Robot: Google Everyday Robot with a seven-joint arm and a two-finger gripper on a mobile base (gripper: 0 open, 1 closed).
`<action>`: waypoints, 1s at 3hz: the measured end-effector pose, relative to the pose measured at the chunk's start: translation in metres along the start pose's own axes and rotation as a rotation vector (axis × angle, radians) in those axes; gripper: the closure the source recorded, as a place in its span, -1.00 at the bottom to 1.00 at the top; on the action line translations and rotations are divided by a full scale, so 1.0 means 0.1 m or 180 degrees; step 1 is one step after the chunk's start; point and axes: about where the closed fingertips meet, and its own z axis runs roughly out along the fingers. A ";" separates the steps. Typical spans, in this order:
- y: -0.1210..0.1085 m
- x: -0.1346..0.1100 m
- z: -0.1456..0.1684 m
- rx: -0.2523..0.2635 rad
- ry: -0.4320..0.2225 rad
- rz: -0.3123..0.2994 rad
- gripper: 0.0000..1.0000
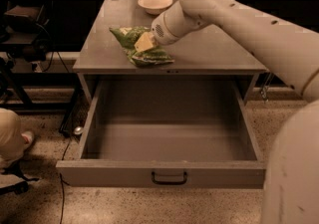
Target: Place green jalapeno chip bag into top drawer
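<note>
The green jalapeno chip bag [142, 49] lies on the grey cabinet top [209, 51], near its front edge and left of centre. My gripper [144, 43] comes in from the right on the white arm [239, 24] and sits on top of the bag, shut on its upper middle. The bag still rests on the cabinet top. The top drawer [164, 141] is pulled fully open below, and its inside shows nothing in it. Its dark handle [169, 177] sits at the centre of the front panel.
A pale bowl [155, 3] stands at the back of the cabinet top, behind the gripper. Dark shelving and cables [30, 29] are to the left. A person's knee and shoe [12, 143] are at the lower left on the speckled floor.
</note>
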 end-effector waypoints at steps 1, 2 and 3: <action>-0.15 0.42 -0.78 0.0358 -0.0025 0.0342 1.00; 0.05 0.67 -1.69 0.0779 0.0008 0.0617 1.00; 0.05 0.67 -1.69 0.0779 0.0008 0.0617 1.00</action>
